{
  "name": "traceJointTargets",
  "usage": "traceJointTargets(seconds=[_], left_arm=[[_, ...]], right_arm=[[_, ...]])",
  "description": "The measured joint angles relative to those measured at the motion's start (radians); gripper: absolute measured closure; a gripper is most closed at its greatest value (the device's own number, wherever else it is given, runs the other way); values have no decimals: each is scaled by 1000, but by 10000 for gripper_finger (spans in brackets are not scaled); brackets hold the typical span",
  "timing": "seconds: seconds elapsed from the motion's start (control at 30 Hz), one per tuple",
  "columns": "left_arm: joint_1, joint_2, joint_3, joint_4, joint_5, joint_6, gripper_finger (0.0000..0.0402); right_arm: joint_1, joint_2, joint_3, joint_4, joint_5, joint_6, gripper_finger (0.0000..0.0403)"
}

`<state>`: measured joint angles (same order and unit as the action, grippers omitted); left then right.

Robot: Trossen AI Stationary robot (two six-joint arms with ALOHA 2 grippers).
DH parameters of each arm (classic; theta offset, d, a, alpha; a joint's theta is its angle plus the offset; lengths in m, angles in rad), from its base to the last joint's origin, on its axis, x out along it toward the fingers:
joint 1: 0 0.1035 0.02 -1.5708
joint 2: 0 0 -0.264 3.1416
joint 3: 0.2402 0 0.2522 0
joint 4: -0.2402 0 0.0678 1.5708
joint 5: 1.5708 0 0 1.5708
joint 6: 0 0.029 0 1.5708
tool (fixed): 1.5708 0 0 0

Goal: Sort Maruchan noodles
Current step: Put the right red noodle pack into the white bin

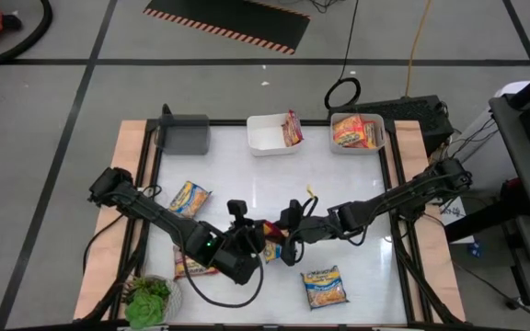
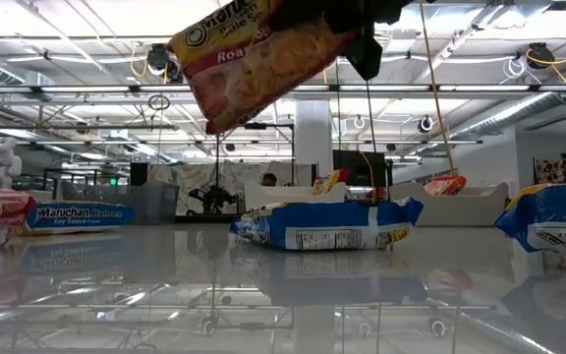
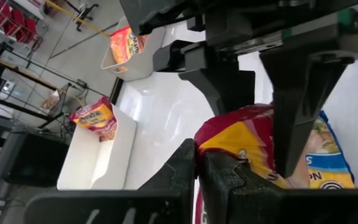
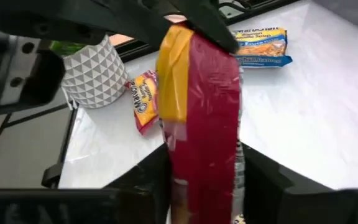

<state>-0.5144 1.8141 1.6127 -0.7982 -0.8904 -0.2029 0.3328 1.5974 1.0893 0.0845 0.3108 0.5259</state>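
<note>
Passing a red packet (image 4: 201, 112) in mid-air over the table's centre, the left gripper (image 3: 199, 163) pinches it shut while the right gripper (image 4: 204, 171) half-closes around it; next, left lets go.

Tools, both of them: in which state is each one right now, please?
Left tool: closed, pinching one end of the red packet.
Right tool: partly open, closing around the same red packet.
</note>
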Motion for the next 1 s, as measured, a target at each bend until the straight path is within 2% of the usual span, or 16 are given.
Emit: traceJointTargets(seconds=[0.13, 0.27, 0.43, 0.53, 0.63, 0.8, 1.0], left_arm=[[-4, 0, 0, -1, 0, -52, 375], [-3, -2, 1, -9, 49, -128, 353], [-2, -3, 1, -15, 66, -169, 260], [-5, -12, 1, -19, 32, -191, 194], [-6, -31, 1, -35, 32, -250, 150], [-29, -107, 1, -126, 122, -433, 139], [-94, -179, 1, -256, 30, -547, 148]], right_arm=[[0, 0, 0, 3, -1, -15, 297], [0, 0, 0, 1, -10, -20, 297], [-2, 0, -2, -6, -18, -42, 282], [-3, -2, -2, -2, -16, -55, 289], [-3, -5, -2, 7, -14, -68, 297], [-11, -8, 2, 7, 59, -64, 295], [-11, -8, 2, -2, 110, -70, 295]])
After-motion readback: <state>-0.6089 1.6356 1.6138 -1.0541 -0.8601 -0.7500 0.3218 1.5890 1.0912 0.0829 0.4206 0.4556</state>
